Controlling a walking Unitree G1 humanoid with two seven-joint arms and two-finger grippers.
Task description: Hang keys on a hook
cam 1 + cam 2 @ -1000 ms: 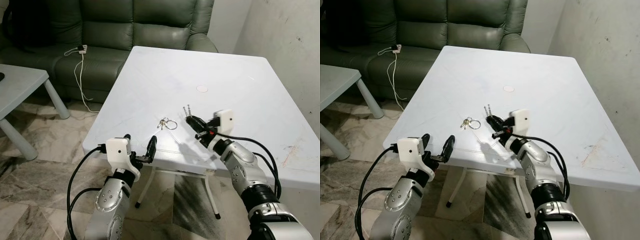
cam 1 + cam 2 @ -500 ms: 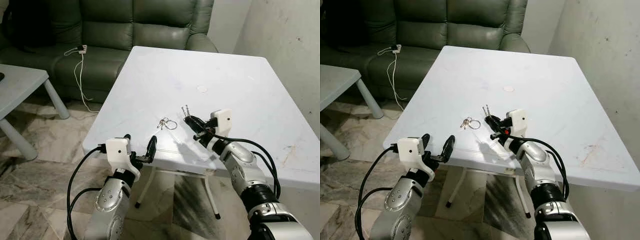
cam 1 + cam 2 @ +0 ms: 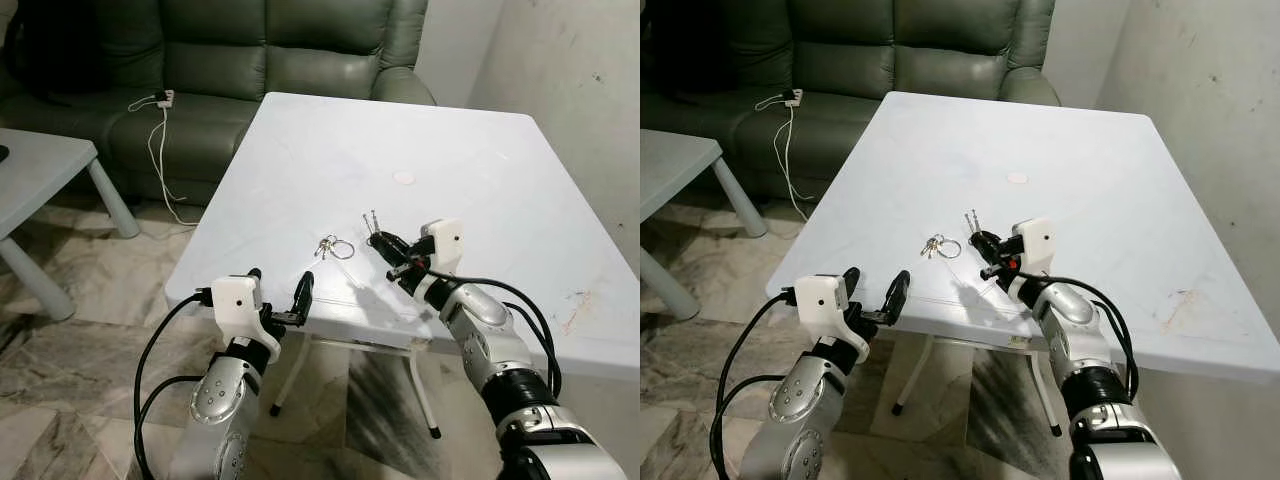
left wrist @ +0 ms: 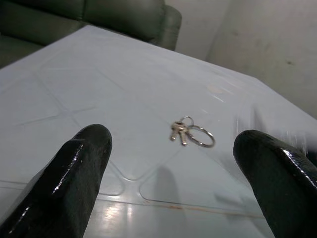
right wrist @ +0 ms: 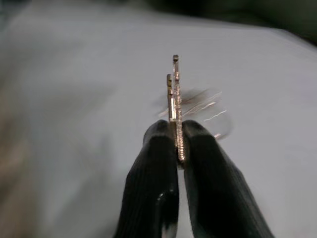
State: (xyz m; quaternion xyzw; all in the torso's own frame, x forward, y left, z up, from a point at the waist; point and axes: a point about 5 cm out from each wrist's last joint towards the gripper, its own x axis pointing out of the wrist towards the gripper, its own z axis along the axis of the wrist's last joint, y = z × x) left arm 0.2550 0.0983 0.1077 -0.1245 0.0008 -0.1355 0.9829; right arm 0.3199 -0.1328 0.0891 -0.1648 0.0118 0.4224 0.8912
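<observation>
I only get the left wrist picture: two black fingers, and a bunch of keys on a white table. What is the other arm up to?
Observer: The right gripper is over the table, just to the right of the keys and apart from them.
Operator: Is it holding something?
Observer: Yes. It is shut on two other keys, whose blades stick out past the fingertips.
Operator: Anything on that sofa behind?
Observer: A white charger cable lies on the green sofa seat and trails down its front.
</observation>
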